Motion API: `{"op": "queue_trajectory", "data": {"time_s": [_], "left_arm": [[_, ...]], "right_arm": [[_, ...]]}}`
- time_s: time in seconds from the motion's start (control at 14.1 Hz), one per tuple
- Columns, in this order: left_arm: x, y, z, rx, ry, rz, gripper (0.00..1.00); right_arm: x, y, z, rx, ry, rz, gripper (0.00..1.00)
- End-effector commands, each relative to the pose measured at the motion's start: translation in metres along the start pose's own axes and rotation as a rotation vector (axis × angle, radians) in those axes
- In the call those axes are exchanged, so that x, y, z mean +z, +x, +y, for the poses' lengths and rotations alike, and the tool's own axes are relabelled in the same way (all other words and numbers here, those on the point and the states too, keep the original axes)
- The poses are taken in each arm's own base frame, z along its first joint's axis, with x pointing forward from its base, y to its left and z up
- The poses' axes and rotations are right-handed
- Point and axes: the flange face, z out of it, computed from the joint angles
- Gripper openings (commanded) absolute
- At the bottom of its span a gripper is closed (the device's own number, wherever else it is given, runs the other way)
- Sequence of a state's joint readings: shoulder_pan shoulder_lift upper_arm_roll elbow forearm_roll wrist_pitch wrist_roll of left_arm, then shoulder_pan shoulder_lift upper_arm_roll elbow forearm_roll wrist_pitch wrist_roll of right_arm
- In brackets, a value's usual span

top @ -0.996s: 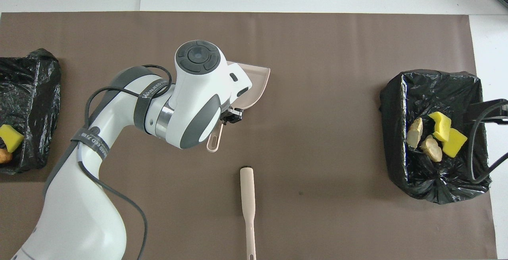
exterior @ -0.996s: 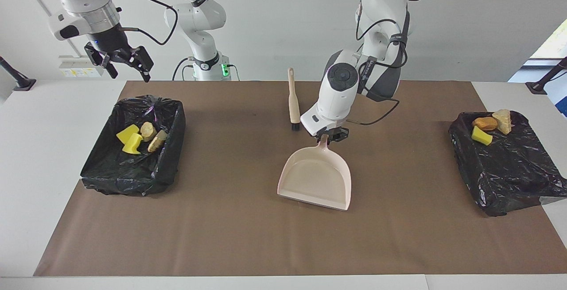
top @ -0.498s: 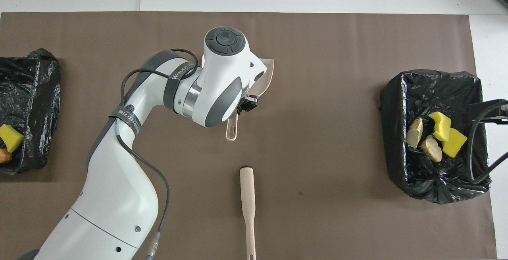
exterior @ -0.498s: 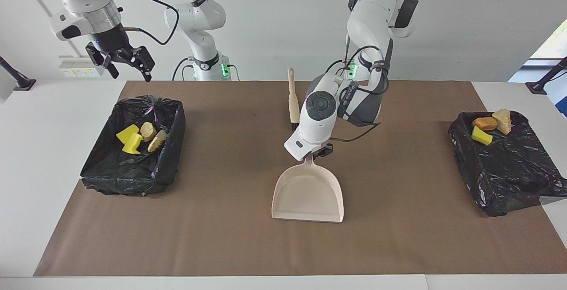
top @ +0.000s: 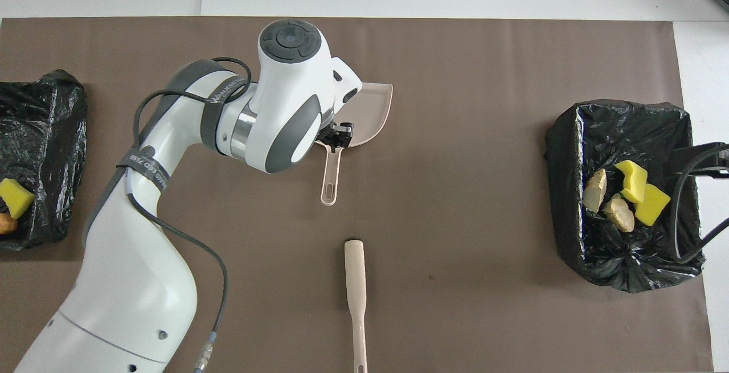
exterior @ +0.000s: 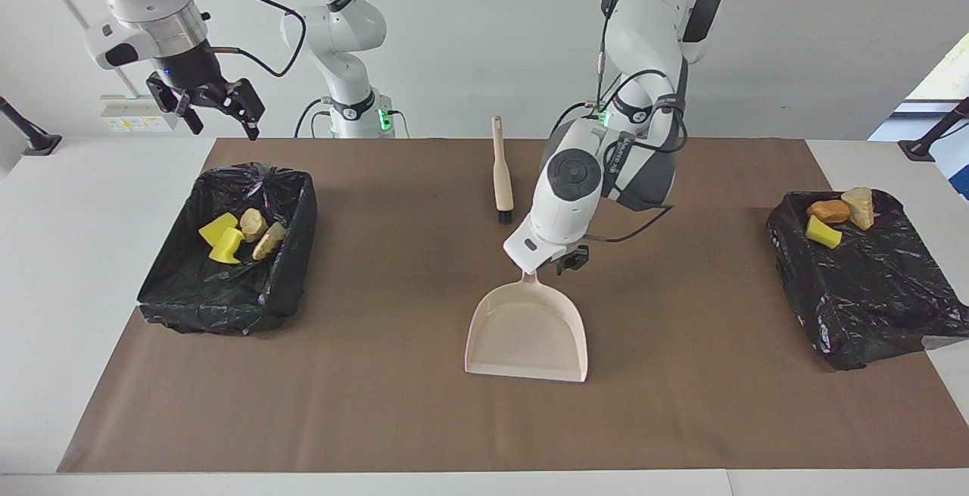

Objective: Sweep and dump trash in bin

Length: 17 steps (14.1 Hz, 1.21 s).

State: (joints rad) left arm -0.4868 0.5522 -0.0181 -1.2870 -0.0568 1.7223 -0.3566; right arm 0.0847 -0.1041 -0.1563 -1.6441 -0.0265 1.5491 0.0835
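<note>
The pink dustpan (exterior: 526, 329) lies flat and empty on the brown mat, its handle (top: 329, 176) pointing toward the robots. My left gripper (exterior: 573, 260) hovers open just above the handle's root, off the handle; in the overhead view it (top: 337, 134) covers that root. Trash lies in two black-lined bins. Yellow sponge pieces (exterior: 219, 238) and tan lumps (exterior: 259, 232) are in the bin (exterior: 227, 307) at the right arm's end. My right gripper (exterior: 216, 110) hangs open high over that bin's outer edge and waits.
A second black-lined bin (exterior: 870, 291) at the left arm's end holds an orange lump (exterior: 829, 210), a tan piece (exterior: 859, 206) and a yellow sponge (exterior: 821, 232). The beige brush (exterior: 500, 170) lies on the mat (exterior: 378, 405), nearer to the robots than the dustpan.
My left gripper set the dustpan down flat, let go of its handle and moved away toward the left arm's end. The right arm has not moved.
</note>
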Motion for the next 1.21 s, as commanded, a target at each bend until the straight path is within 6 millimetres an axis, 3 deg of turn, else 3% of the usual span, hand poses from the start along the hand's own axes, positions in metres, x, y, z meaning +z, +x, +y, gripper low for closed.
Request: {"op": "queue_trajectory", "data": {"time_s": [0.0,0.14,0.36,0.71,0.78,1.07,1.14], "left_arm": [[-0.059,-0.039,-0.073,-0.045,-0.021,0.014,1.0],[-0.095,-0.049,-0.129,-0.082,-0.002,0.059,1.0],[-0.135,-0.087,-0.2,0.024,0.039,0.115,1.0],[-0.165,-0.172,-0.265,0.055,0.04,0.083,1.0],[-0.167,-0.178,-0.282,0.051,0.037,0.046,1.0],[-0.219,-0.176,-0.292,0.126,0.095,0.069,1.0],[-0.218,-0.168,-0.293,0.124,0.083,0.016,1.0]], "right_arm": [[-0.003,-0.003,0.003,-0.008,0.002,-0.009,1.0],[-0.003,-0.003,0.003,-0.008,0.002,-0.009,1.0],[-0.003,-0.003,0.003,-0.008,0.002,-0.009,1.0],[-0.003,-0.003,0.003,-0.008,0.002,-0.009,1.0],[-0.003,-0.003,0.002,-0.008,0.003,-0.008,1.0],[-0.003,-0.003,0.003,-0.009,0.002,-0.009,1.0],[-0.003,-0.003,0.003,-0.008,0.002,-0.009,1.0]]}}
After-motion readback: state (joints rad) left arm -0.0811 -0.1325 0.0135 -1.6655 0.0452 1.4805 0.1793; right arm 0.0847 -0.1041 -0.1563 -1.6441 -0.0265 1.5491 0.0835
